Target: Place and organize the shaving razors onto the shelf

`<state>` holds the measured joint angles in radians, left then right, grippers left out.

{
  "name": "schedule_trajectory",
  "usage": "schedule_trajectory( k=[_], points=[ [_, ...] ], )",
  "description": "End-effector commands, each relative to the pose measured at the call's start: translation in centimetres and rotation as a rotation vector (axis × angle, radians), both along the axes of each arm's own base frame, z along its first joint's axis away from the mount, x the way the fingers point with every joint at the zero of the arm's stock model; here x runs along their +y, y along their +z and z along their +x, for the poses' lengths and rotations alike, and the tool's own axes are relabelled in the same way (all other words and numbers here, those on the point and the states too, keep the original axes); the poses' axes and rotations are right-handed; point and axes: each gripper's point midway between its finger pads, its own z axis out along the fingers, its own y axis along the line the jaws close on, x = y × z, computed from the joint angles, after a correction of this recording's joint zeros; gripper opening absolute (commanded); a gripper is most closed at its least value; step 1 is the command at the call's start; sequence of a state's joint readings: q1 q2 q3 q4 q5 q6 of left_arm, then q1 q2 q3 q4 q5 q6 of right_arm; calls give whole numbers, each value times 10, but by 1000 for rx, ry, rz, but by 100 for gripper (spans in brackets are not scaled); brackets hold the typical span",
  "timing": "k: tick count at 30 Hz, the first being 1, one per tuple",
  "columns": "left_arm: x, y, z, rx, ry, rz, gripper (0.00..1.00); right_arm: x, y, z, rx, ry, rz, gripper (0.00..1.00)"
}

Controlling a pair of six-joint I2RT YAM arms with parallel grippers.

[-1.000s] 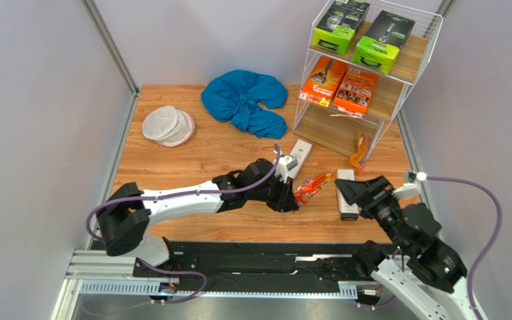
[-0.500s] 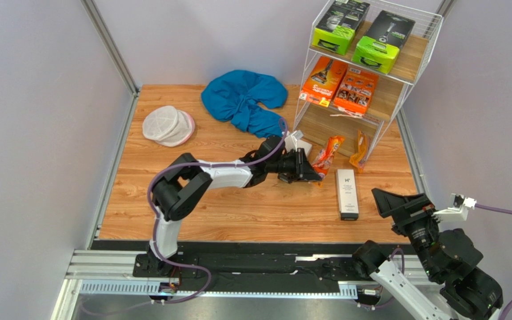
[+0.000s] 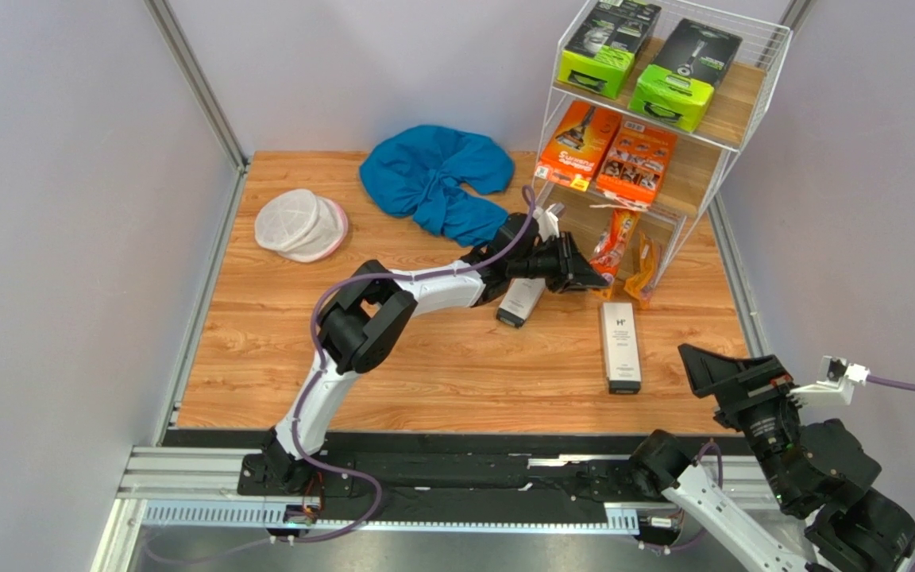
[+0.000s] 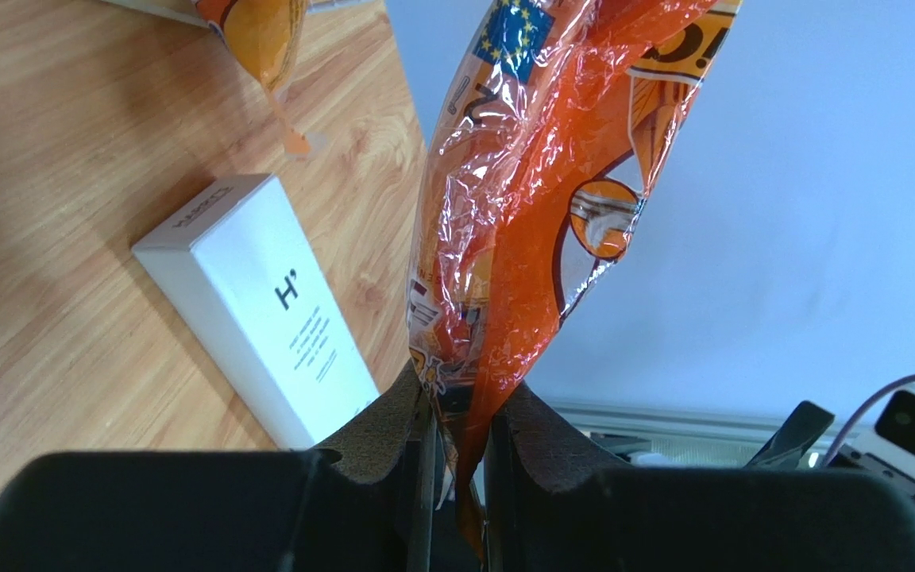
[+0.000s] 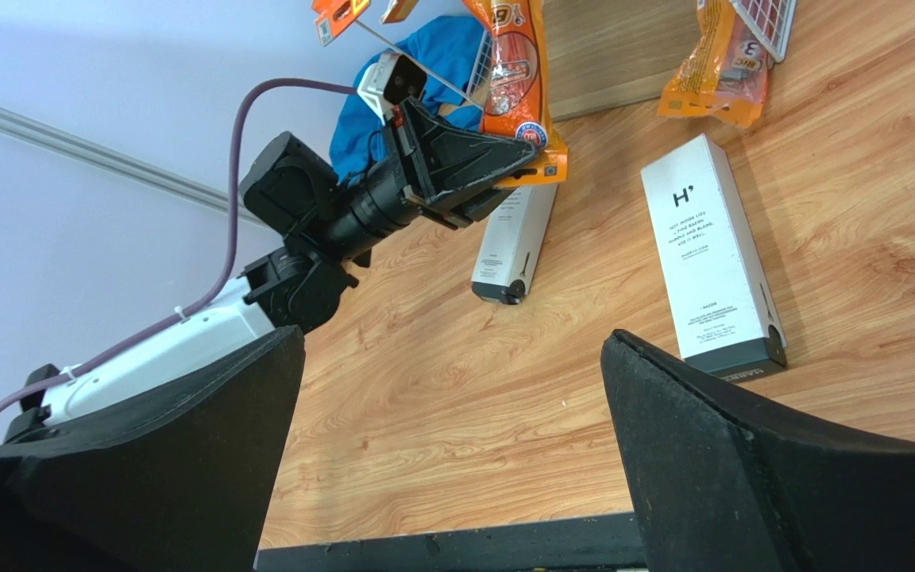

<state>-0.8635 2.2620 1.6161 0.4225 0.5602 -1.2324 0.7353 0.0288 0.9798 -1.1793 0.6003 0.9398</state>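
Pinching the lower edge of the orange bag of disposables (image 4: pixel 534 179) in the left gripper (image 4: pixel 456 411), jaws closed tight on the film; holds it upright, clear of the table, just before the lowest board of the shelf (image 3: pixel 570 232); hangs beside a second orange bag (image 3: pixel 641 265) leaning at the shelf's front; passes over two white boxes (image 3: pixel 620 346) lying flat; keeps the right gripper (image 5: pixel 450 346) near the table's front edge, spread wide, gripping nothing.

Pale grey walls (image 3: pixel 69 238), alu corner posts (image 3: pixel 196 84), wood-grain tabletop (image 3: pixel 427 370), black rail (image 3: pixel 462 473) at near edge, even light.
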Motion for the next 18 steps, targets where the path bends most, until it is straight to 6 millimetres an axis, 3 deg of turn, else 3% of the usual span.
schedule_trajectory(
  k=[1,5,18],
  points=[
    [-11,-2,8,61,14,-10,0,-17,7,-7,-26,-45,31,100],
    [-15,-15,15,100,48,-20,0,-20,7,-8,-24,-49,38,100],
    [-44,-25,28,176,104,-55,0,-23,0,-13,-14,-35,63,100]
  ],
)
